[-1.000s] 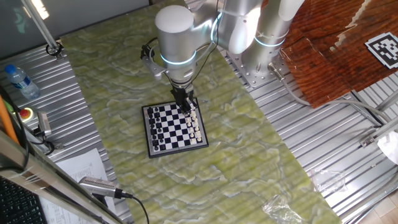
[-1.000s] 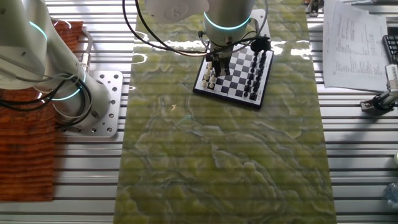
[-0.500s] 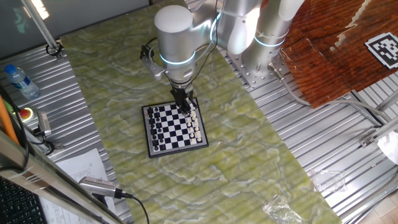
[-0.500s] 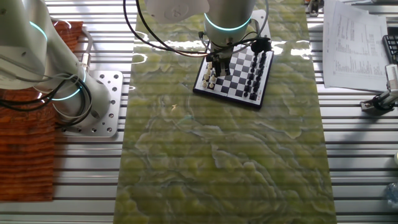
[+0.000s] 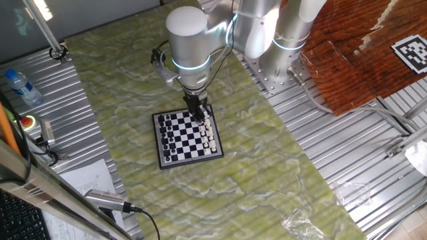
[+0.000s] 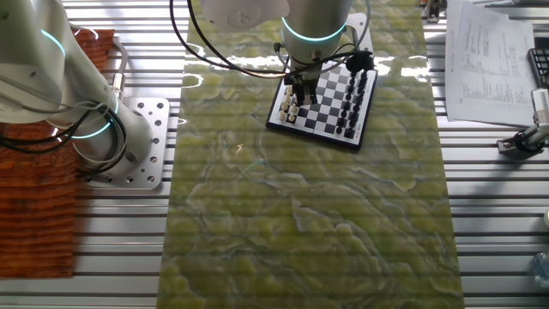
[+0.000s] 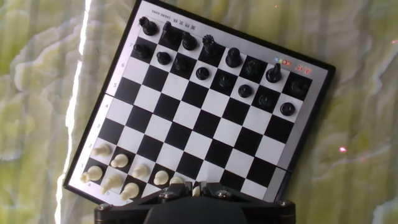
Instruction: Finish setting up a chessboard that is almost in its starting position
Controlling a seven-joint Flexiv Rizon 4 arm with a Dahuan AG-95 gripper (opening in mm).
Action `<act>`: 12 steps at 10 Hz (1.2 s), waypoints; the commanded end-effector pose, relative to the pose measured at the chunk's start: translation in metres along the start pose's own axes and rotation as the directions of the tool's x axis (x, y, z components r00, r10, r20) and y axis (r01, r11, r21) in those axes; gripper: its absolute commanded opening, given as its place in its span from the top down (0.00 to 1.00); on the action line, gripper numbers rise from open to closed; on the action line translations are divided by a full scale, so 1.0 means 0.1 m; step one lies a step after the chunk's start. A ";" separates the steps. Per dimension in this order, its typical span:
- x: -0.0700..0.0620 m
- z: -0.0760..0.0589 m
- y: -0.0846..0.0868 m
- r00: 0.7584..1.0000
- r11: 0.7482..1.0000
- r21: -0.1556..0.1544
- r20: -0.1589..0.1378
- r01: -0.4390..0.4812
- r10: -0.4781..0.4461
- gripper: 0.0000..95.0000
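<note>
Claw parked low over the cream pieces, nothing moving

Across the last second the claw [image 5: 199, 115] holds its place over the cream side of the chessboard [image 5: 186, 137], which lies on the green worktop [image 5: 260, 173]; so a piece is probably being gripped or set down here, though whether the fingers are apart or clamped I cannot tell.
</note>
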State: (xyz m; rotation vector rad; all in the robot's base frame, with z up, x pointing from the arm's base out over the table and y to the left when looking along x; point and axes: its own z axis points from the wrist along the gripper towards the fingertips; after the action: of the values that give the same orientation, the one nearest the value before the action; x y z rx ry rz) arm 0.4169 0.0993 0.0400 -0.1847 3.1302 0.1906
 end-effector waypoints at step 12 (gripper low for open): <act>0.00 0.02 -0.02 1.000 1.000 0.007 0.007 0.018 -0.018 1.00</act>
State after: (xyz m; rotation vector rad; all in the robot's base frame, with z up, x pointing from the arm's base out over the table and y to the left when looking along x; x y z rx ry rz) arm 0.4167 0.0974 0.0377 -0.2141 3.1200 0.1803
